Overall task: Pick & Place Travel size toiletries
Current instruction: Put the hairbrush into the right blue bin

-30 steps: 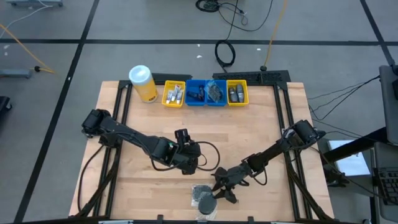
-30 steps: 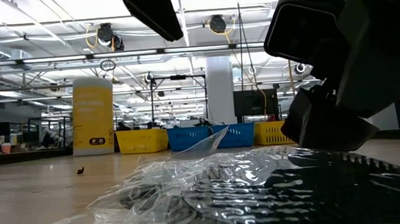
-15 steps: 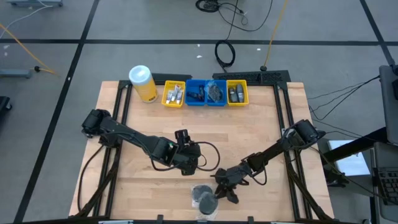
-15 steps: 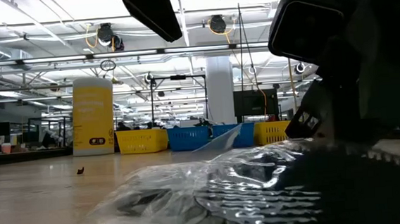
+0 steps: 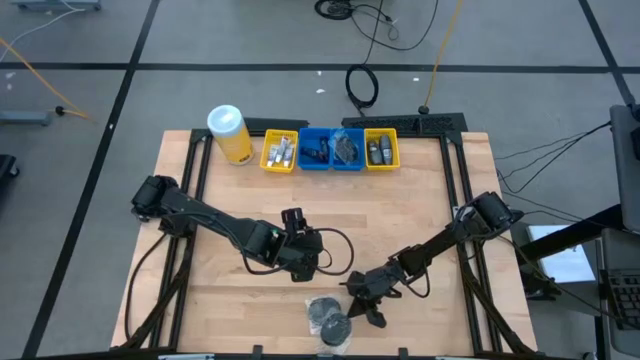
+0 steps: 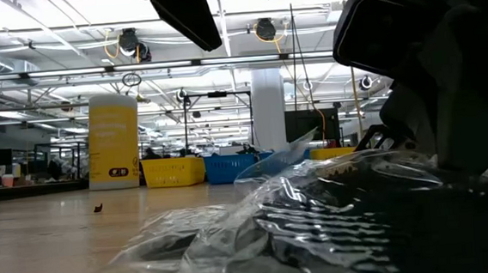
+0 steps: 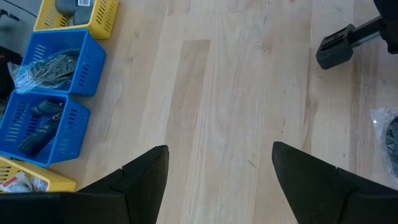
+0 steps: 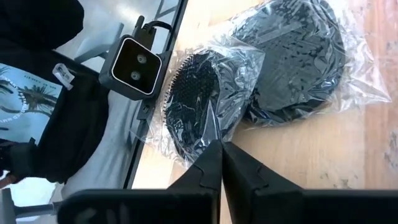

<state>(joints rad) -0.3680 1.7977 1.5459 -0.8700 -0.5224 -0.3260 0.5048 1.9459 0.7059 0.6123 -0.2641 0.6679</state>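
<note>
Two black round puffs [image 8: 194,109] [image 8: 292,56] in clear plastic lie at the table's near edge [image 5: 328,318], right in front of the low camera [image 6: 319,217]. My right gripper [image 8: 221,149] [image 5: 351,304] is shut on their plastic, just to their right. Over the middle of the table my left gripper [image 7: 217,180] [image 5: 308,262] hangs open with nothing between its fingers. More toiletries lie in the bins at the far edge. My right gripper pinches a raised fold of the clear plastic [image 8: 214,134] beside the nearer puff's rim, between its two fingertips. The fingers slant down from the table's right. The puffs rest on the table; the plastic by the fingers is pulled up and crumpled [image 6: 301,154].
A row of bins stands at the far edge: yellow [image 5: 279,150], blue [image 5: 315,150], blue [image 5: 347,150], yellow [image 5: 381,150]. A tall yellow canister [image 5: 230,133] stands to their left. A small camera [image 8: 134,59] sits at the table's near edge, with a person in dark clothes [image 8: 37,106] beyond it.
My right gripper has shut on the plastic around the puffs while staying in place. The plastic near the fingers has bunched and risen off the table; the nearer puff has shifted and tilted up a little.
</note>
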